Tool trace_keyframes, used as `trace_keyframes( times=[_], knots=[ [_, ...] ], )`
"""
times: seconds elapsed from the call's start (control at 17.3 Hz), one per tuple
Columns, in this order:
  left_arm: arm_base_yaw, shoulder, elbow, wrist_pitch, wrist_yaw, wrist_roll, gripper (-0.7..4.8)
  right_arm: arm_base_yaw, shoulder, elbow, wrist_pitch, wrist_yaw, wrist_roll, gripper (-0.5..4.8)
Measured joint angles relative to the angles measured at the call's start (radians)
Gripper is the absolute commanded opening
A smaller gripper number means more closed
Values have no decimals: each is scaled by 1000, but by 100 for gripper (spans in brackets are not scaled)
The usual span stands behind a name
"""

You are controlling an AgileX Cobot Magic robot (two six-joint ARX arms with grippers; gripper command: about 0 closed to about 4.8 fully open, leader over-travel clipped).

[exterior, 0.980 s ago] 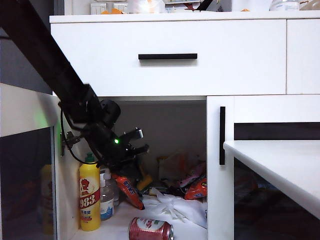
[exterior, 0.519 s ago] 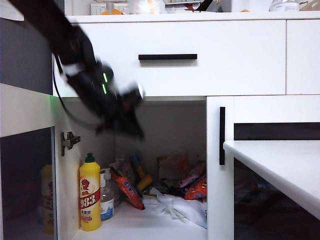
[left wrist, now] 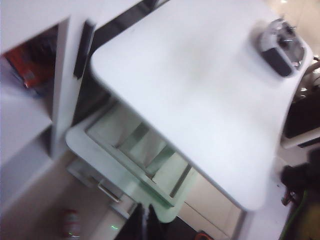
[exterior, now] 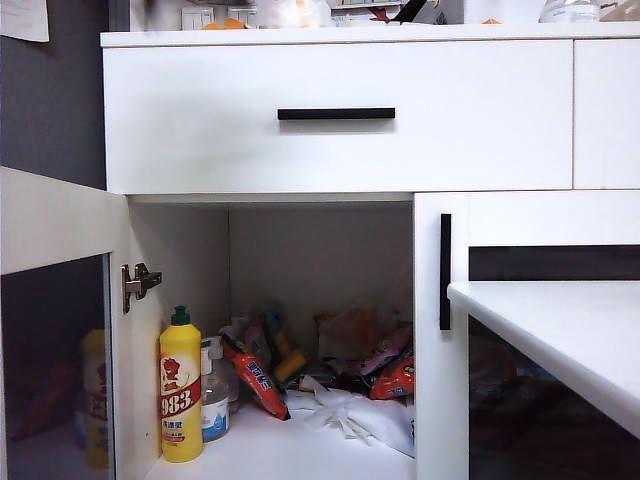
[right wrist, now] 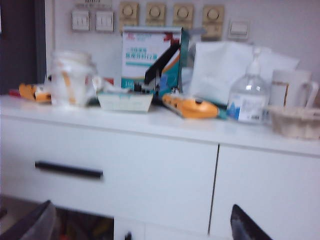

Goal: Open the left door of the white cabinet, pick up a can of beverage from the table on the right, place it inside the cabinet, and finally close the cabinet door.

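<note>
The white cabinet (exterior: pixel 200 130) has its left door (exterior: pixel 60 220) swung wide open, so the cluttered inside shows. Neither arm appears in the exterior view. High over the table (left wrist: pixel 200 90), my left gripper (left wrist: pixel 144 222) looks down, shut and empty. A blurred red can of beverage (left wrist: pixel 70 223) lies low down in front of the cabinet, apparently on the floor, well apart from that gripper. The exterior view does not show the can. My right gripper (right wrist: pixel 142 227) is open and empty, level with the drawer front (right wrist: pixel 125 165).
A yellow bottle (exterior: pixel 180 385), a clear bottle and snack bags crowd the cabinet floor. The neighbouring door (exterior: pixel 444 270) is shut. A grey device (left wrist: pixel 280 47) sits at the table's far corner. A pale green frame (left wrist: pixel 130 150) lies under the table. Boxes and bottles line the cabinet top (right wrist: pixel 150 120).
The left arm lifted out of the cabinet opening, up and left, and left the exterior view. The red can at the front of the cabinet floor is gone from that view.
</note>
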Motion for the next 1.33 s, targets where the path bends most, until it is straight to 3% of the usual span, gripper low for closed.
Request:
trace_keyframes(
  times=[0.06,0.17,0.46,0.52,0.63,0.69,0.75,0.86,1.15,1.33],
  knots=[
    [-2,-62,-19,-19,-35,1,-6,0,1,0,26,-6,10,479],
    [-1,-249,-169,-50,-203,-29,-6,1,17,1,96,-29,49,479],
    [-1,-710,-563,65,-484,-169,-6,2,43,0,109,-128,127,479],
    [-1,-811,-674,92,-576,-202,-6,2,42,0,110,-134,131,479],
    [0,-953,-875,207,-643,-247,-6,2,42,0,110,-134,133,479],
    [0,-1036,-1100,311,-696,-274,-6,2,42,0,110,-153,134,479],
    [0,-1044,-1175,354,-709,-292,-6,2,42,0,110,-157,135,479],
    [-1,-1034,-1334,589,-777,-372,-6,2,42,0,110,-166,151,479],
    [0,-957,-1377,663,-785,-385,-6,2,42,0,97,-182,158,479],
    [2,-858,-1378,757,-693,-405,-6,2,42,0,93,-182,157,479]
  ],
)
